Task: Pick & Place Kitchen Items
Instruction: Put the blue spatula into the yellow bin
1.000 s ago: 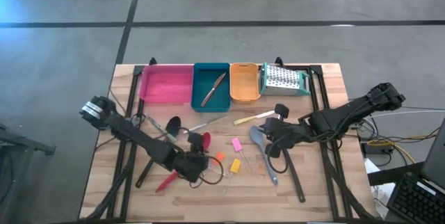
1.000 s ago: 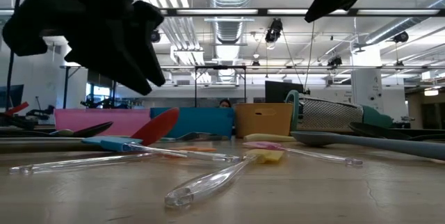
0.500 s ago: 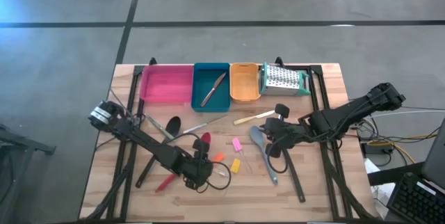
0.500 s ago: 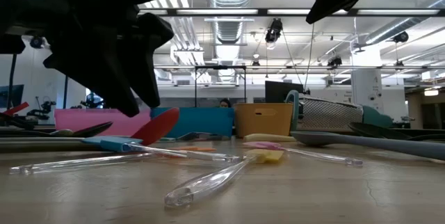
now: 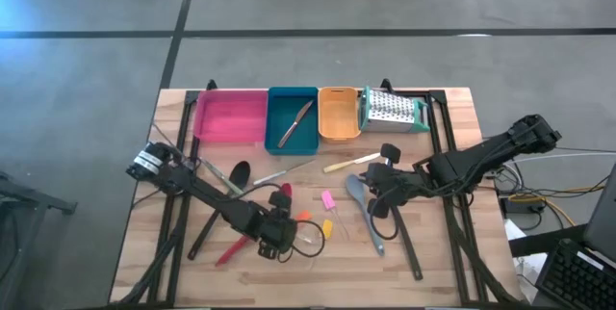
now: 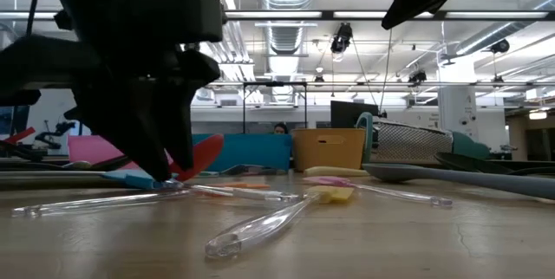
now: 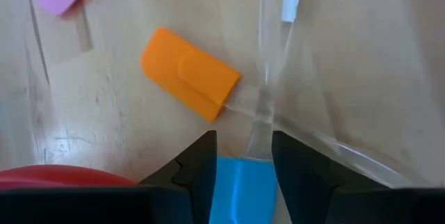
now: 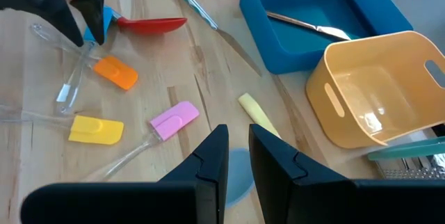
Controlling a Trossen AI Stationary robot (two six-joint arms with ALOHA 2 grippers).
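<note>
Wooden planks make up the table (image 5: 452, 117), with a pink tray (image 5: 231, 117), a teal tray (image 5: 310, 142) and an orange tray (image 5: 337, 116) lined along its far edge; a thin knife (image 5: 295, 123) lies in the teal tray, and a metal grater (image 5: 392, 108) rests just beside the orange tray. Taking the teal tray as landmark, the left gripper (image 5: 281, 236) sits well in front of it, lowered to the wood, its fingers (image 7: 198, 172) narrowly parted on either side of a blue spatula head (image 7: 236, 196) with a clear handle; whether they press on it cannot be told. An orange spatula (image 7: 189, 73) lies just beyond that blue head, a red spoon (image 8: 149, 24) is close by, and a pink spatula (image 8: 174, 120) and a yellow spatula (image 8: 96, 129) lie nearer the right arm. A black ladle (image 5: 238, 170) lies to the left, in front of the pink tray. The right gripper (image 5: 377, 193) waits in front of the orange tray, over a grey-blue spatula (image 5: 361, 199), its fingers (image 8: 208, 165) narrow and holding nothing.
</note>
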